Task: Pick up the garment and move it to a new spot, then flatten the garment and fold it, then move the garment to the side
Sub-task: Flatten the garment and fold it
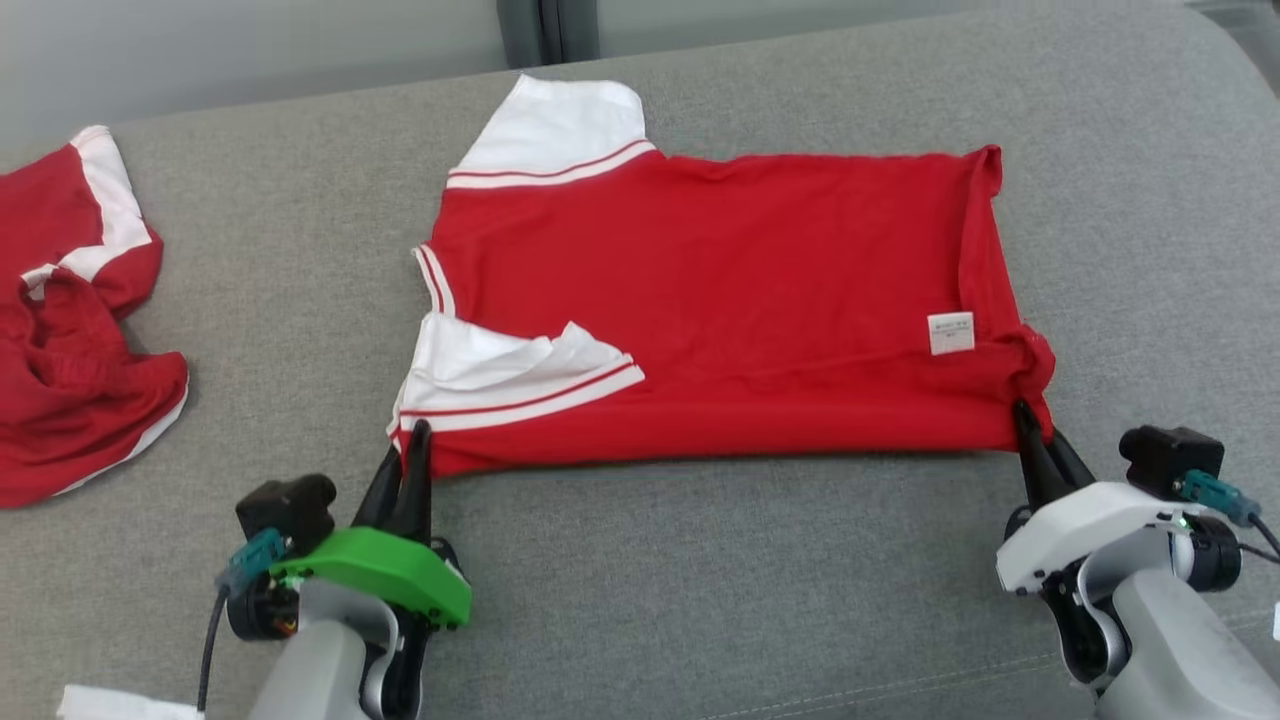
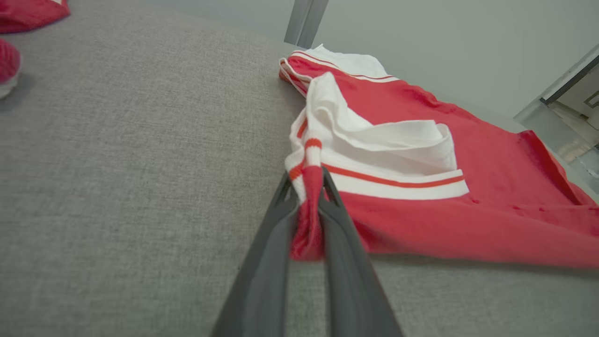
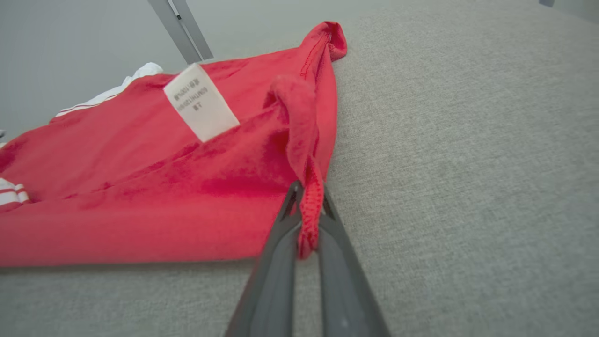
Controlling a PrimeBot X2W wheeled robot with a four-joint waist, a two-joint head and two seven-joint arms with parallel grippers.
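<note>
The garment [image 1: 720, 300] is a red shirt with white, red-striped sleeves, lying folded lengthwise on the grey cushion [image 1: 700, 580]. My left gripper [image 1: 417, 432] is shut on the near left corner, at the sleeve end. In the left wrist view the left gripper [image 2: 310, 180] pinches a bunch of red and white cloth of the garment [image 2: 468, 224]. My right gripper [image 1: 1025, 412] is shut on the near right corner by the hem. The right wrist view shows the right gripper [image 3: 309, 192] clamping the red hem of the garment [image 3: 140, 187], close to a white label [image 3: 201, 103].
A second red and white garment [image 1: 70, 330] lies crumpled at the cushion's far left. A white scrap [image 1: 120, 703] sits at the bottom left edge. A dark post [image 1: 545, 30] stands behind the cushion. Bare grey cushion stretches in front of the shirt and to its right.
</note>
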